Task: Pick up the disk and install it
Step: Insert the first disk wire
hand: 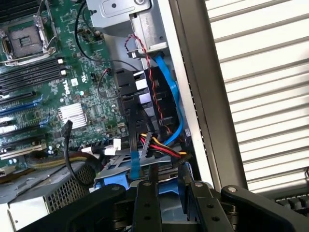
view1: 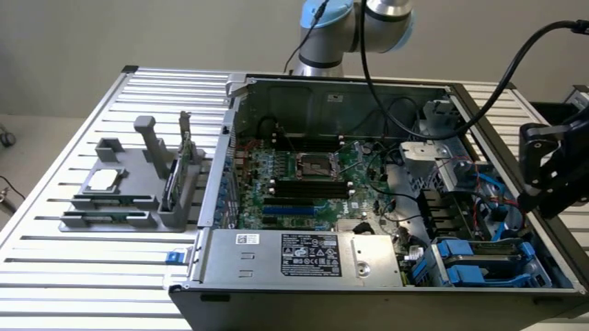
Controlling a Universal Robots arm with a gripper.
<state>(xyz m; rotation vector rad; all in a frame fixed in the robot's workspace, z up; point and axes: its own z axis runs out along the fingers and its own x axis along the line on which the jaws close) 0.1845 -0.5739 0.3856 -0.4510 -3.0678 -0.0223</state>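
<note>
Gripper (hand: 170, 188) is only partly open with nothing in it, hovering over the drive-bay corner of the case (view1: 322, 93), and the disk (view1: 486, 249) sits down in that bay in its blue carrier, so I'd guess it's basically installed.

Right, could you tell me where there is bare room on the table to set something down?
The slatted table is bare between the grey fixture and its near edge, behind the fixture beside the open case, and past the case's opposite wall. Crowded: the case corner with blue carriers and cables, under the end effector.
</note>
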